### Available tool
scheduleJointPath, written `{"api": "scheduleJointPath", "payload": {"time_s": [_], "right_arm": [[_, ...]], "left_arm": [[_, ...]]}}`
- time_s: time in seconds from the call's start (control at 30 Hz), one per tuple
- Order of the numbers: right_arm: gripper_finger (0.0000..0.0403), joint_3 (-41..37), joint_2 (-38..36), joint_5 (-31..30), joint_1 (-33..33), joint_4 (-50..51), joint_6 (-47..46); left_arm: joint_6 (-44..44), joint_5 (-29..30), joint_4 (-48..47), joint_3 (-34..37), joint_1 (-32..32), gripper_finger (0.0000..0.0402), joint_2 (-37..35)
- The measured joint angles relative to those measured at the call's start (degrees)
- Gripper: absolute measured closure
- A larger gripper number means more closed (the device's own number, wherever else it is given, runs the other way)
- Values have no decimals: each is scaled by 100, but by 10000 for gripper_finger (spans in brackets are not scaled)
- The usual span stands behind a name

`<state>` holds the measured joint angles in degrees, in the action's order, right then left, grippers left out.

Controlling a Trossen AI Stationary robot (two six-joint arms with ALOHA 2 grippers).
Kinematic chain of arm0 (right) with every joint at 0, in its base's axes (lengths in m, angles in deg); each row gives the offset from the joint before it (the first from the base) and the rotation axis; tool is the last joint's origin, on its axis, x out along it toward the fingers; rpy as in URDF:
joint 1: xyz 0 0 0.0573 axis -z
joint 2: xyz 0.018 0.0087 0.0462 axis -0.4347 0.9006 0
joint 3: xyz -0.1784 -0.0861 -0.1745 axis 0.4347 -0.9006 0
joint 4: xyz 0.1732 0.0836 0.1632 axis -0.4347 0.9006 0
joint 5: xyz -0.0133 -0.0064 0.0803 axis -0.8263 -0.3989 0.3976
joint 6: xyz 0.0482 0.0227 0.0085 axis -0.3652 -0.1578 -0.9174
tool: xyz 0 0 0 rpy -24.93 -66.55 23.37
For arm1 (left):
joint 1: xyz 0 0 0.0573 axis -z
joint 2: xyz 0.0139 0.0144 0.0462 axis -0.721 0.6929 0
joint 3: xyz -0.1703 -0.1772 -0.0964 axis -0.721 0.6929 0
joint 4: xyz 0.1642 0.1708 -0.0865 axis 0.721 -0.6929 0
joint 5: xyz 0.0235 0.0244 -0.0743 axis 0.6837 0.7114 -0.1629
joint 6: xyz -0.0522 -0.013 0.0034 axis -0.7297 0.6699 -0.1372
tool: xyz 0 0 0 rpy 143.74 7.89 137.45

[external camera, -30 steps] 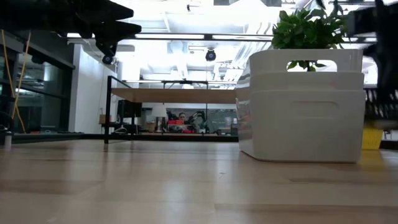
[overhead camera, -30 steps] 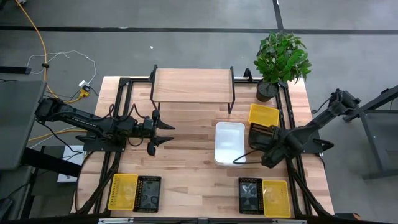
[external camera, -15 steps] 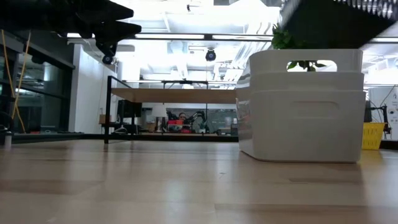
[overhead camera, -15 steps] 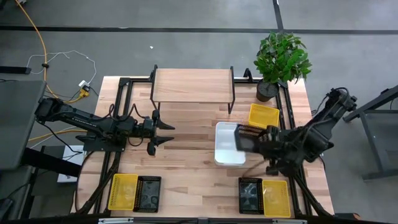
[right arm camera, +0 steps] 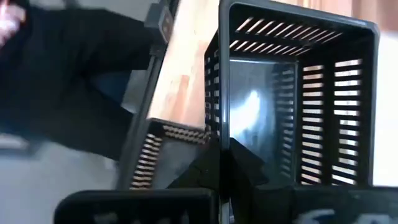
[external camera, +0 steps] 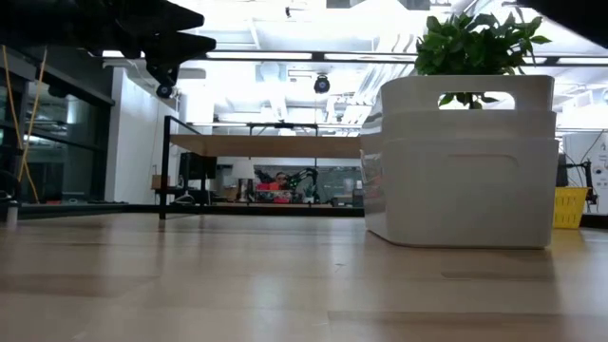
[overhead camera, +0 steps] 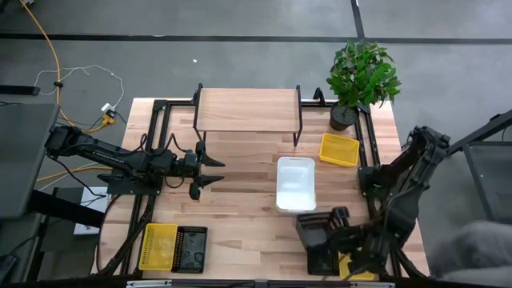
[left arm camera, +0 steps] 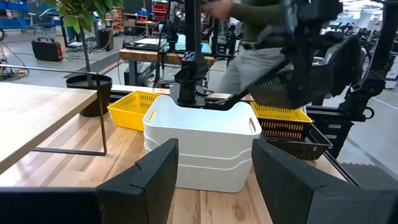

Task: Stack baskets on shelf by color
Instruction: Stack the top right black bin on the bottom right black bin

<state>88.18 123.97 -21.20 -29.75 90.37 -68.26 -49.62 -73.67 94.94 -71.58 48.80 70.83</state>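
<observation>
Overhead, the right gripper (overhead camera: 330,226) sits well above the near right part of the table, its jaws clenched on the wall of a black basket (overhead camera: 310,230) with slatted sides — the right wrist view looks straight into that basket (right arm camera: 292,106), held off the table edge. Just beneath and beside it lie another black bin (overhead camera: 322,254) and a yellow bin (overhead camera: 357,254), partly hidden by the arm.

The left gripper (overhead camera: 210,171) hovers left of centre, jaws released and holding nothing, pointed toward the white baskets (overhead camera: 295,184) — two nested together, as the left wrist view shows (left arm camera: 202,146). They stand near the middle of the table, in front of the shelf (overhead camera: 247,110), whose wood top is bare. A single yellow basket (overhead camera: 339,149) lies to the right of the white stack, near the potted plant (overhead camera: 361,76) at the far right corner. At the near left corner a yellow basket (overhead camera: 158,246) and a black one (overhead camera: 191,249) sit side by side, touching
</observation>
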Motion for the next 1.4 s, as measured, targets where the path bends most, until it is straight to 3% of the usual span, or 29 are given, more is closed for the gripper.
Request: {"api": "scheduleJointPath", "payload": {"time_s": [0.23,0.5,0.77,1.1,1.4], "right_arm": [[403,0,223,728,-16,157,-3298],[403,0,225,918,122,605,-5637],[403,717,541,937,154,720,-6140],[403,2871,2041,1344,189,2807,-7647],[403,3717,2970,1181,365,3172,-8296]], "left_arm": [[0,-2,1,-1,0,209,0],[0,-25,0,0,-1,209,0],[359,-34,1,0,-1,209,0],[570,-24,-1,0,-1,209,0],[772,-19,-1,0,-1,209,0]]}}
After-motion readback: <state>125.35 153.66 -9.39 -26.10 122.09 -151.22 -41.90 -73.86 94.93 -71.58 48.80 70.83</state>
